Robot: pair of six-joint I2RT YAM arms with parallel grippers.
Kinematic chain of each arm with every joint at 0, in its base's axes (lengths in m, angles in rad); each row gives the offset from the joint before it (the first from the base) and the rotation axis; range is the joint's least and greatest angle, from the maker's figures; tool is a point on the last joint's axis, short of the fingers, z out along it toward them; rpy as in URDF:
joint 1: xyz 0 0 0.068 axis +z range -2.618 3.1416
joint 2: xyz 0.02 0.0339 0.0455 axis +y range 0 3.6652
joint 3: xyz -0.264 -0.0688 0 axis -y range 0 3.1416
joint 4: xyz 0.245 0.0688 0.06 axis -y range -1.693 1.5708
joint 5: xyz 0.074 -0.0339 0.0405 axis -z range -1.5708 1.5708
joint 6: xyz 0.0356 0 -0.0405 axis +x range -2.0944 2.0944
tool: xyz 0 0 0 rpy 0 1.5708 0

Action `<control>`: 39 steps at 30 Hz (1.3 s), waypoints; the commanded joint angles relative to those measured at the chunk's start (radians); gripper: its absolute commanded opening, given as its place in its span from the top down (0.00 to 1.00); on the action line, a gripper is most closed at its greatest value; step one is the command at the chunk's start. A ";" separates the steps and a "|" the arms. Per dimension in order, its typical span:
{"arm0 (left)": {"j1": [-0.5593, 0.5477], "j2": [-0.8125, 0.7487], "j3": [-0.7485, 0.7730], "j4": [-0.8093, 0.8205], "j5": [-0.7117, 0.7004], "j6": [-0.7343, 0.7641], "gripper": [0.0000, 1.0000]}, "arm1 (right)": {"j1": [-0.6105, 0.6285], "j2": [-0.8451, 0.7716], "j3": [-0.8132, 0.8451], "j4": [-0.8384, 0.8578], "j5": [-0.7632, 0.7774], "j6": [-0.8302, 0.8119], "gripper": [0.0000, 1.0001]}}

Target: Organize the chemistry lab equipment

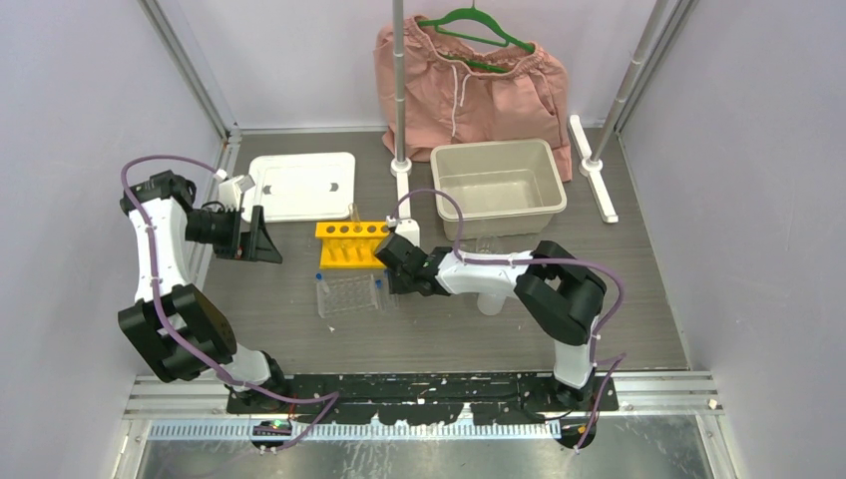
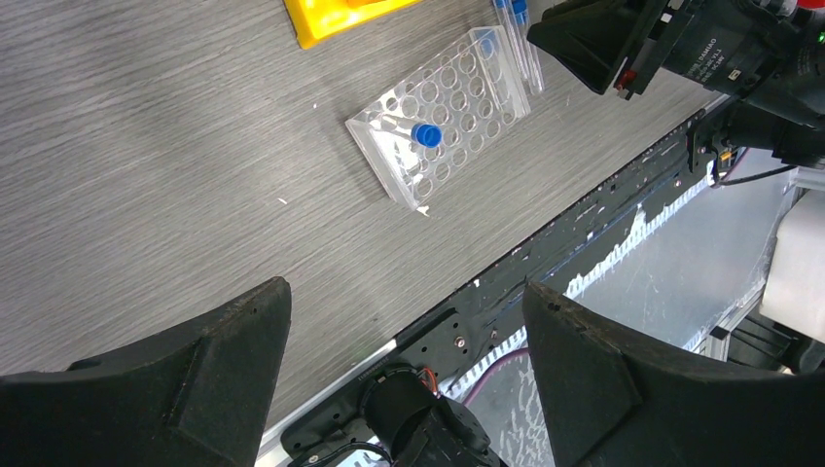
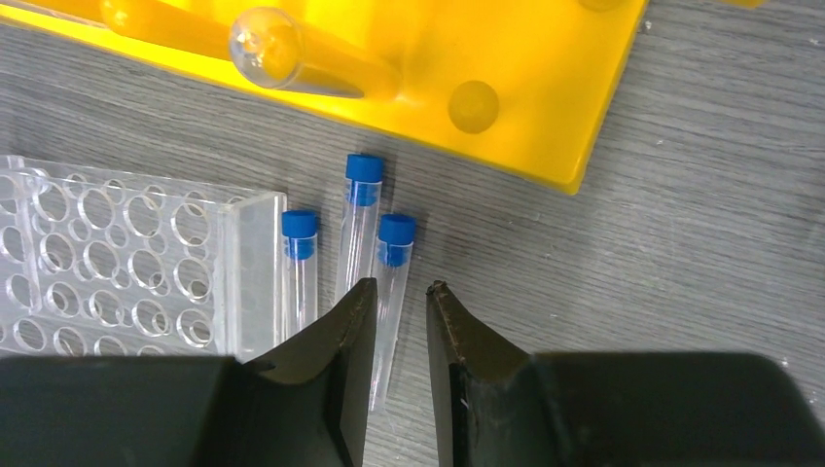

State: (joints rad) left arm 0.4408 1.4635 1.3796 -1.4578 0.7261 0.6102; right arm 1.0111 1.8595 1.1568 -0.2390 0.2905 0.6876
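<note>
Three clear blue-capped tubes (image 3: 358, 219) lie on the table between the yellow holed rack (image 3: 525, 88) and the clear holed tray (image 3: 117, 263). My right gripper (image 3: 401, 292) hovers low over them, jaws a narrow gap apart. The rightmost tube (image 3: 392, 268) runs under the left finger (image 3: 340, 360) and its end shows in the gap. The top view shows the rack (image 1: 351, 244), the tray (image 1: 347, 294) and the right gripper (image 1: 387, 277). One capped tube (image 2: 425, 134) stands in the tray (image 2: 443, 107). My left gripper (image 1: 267, 242) is open, empty, raised at the left.
A beige bin (image 1: 499, 185) and a white lid (image 1: 302, 185) sit at the back. Pink shorts (image 1: 469, 90) hang on a green hanger behind a pole. A white bottle body (image 1: 491, 301) shows under my right forearm. A small clear beaker (image 1: 486, 241) stands before the bin.
</note>
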 commanded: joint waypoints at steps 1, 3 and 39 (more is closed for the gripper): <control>0.007 -0.030 0.035 -0.018 0.031 0.010 0.11 | 0.009 0.001 0.046 0.036 0.010 0.010 0.69; 0.007 -0.029 0.035 -0.020 0.033 0.010 0.11 | 0.009 0.008 0.050 0.029 0.012 0.011 0.69; 0.006 -0.103 0.013 -0.247 0.403 0.227 0.23 | 0.135 -0.064 0.518 0.055 -0.013 -0.055 0.99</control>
State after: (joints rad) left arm 0.4408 1.4067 1.3800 -1.5826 0.9668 0.7082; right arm 1.1355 1.7168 1.5494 -0.2520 0.2886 0.6418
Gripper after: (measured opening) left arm 0.794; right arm 0.223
